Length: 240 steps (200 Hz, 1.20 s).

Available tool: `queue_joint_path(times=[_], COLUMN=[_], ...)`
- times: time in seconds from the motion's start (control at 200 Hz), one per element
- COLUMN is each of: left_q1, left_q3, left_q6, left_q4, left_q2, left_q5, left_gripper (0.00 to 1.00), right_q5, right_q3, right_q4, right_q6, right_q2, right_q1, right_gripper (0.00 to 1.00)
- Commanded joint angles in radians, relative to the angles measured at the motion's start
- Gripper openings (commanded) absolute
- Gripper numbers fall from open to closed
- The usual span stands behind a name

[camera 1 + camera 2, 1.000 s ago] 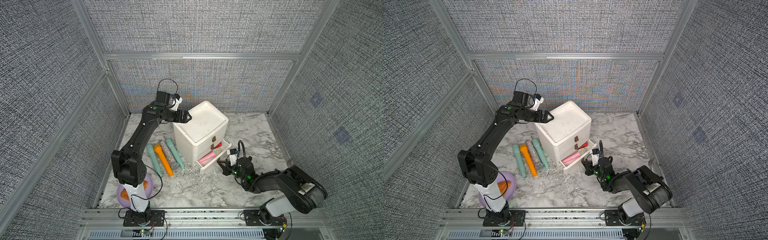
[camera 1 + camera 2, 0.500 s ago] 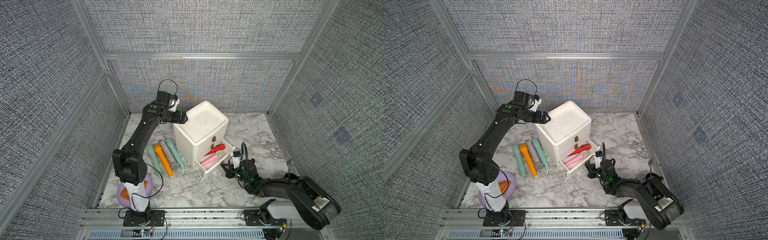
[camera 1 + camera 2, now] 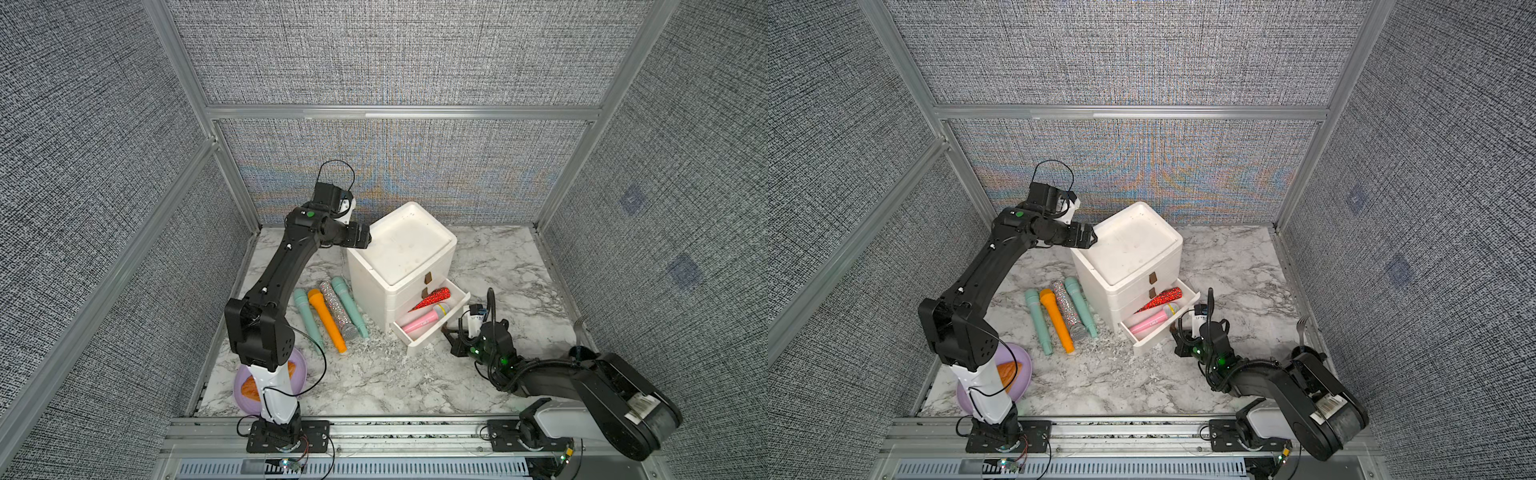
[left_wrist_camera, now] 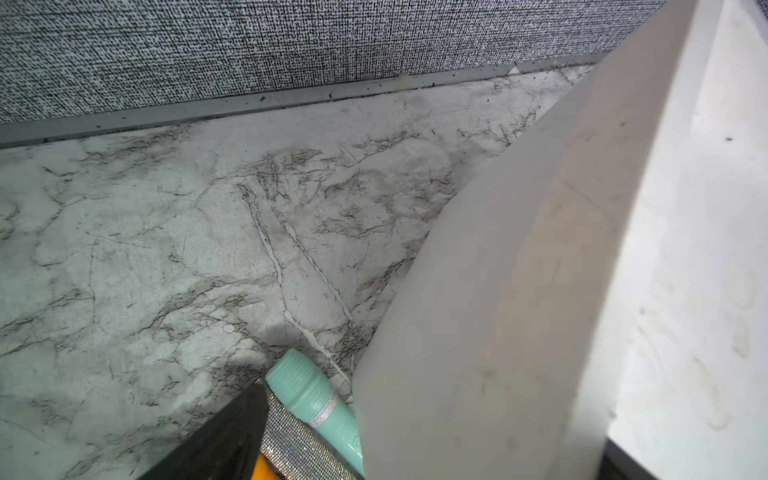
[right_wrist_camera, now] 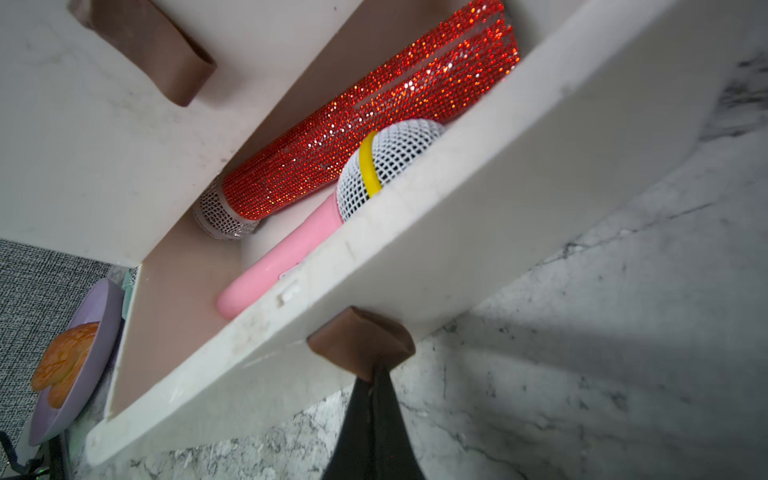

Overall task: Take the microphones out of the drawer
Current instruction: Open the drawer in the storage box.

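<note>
1. A purple plate point(image 3: 1023, 386) with a pastry point(image 3: 1008, 371) on it lies on the marble table point(image 3: 374, 386). It is well apart from the left fingers, on their left and toward the front edge.
2. Four microphones lie side by side on the table, under the left fingers and a little in front of them: a teal microphone point(image 3: 305, 316), an orange microphone point(image 3: 328, 324), a silver glitter microphone point(image 3: 337, 309) and a second teal microphone point(image 3: 351, 307).
3. The left fingers point(image 4: 220, 444) are spread wide and hold nothing. They are at the upper rear-left corner of the white drawer unit point(image 3: 399, 249). Whether they touch it I cannot tell.
4. The bottom drawer point(image 3: 434, 336) of the unit is pulled out toward the right fingers. The two drawers above it are closed.
5. Two microphones lie inside this drawer, just behind its front wall as seen from the right fingers. The pink microphone point(image 5: 291, 245), with a white mesh head and a yellow ring, is the nearer one. The red glitter microphone point(image 5: 374, 124) is behind it.
6. The right fingers point(image 5: 370, 419) are closed and pinch the brown pull tab point(image 5: 361, 336) on the front of the drawer.
7. A fork point(image 3: 582, 323) stands in a dark cup well to the right of the right fingers, at the edge of the table.
</note>
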Motion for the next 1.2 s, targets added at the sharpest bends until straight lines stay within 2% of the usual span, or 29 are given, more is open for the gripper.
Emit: queue_joint_path(times=[0.0, 0.315, 0.571, 0.991, 1.196], left_q1=[0.001, 0.002, 0.004, 0.009, 0.009], left_q3=[0.004, 0.014, 0.013, 0.013, 0.014], left_q6=[0.01, 0.008, 0.012, 0.01, 0.005], left_q4=[-0.01, -0.004, -0.004, -0.003, -0.002], left_q2=[-0.008, 0.003, -0.005, -0.005, -0.005], left_q5=[-0.047, -0.038, -0.047, -0.049, -0.035], left_gripper=[1.0, 1.0, 1.0, 1.0, 1.0], right_q5=[0.091, 0.162, 0.222, 0.336, 0.347], right_q3=[-0.012, -0.022, -0.038, -0.067, -0.051], right_q4=[-0.19, -0.312, -0.361, -0.551, -0.615], right_q6=[0.057, 0.095, 0.146, 0.233, 0.213], right_q2=[-0.035, -0.163, -0.193, -0.47, -0.522], right_q1=[0.012, 0.065, 0.095, 0.123, 0.122], right_gripper=[0.0, 0.0, 0.0, 0.0, 0.0])
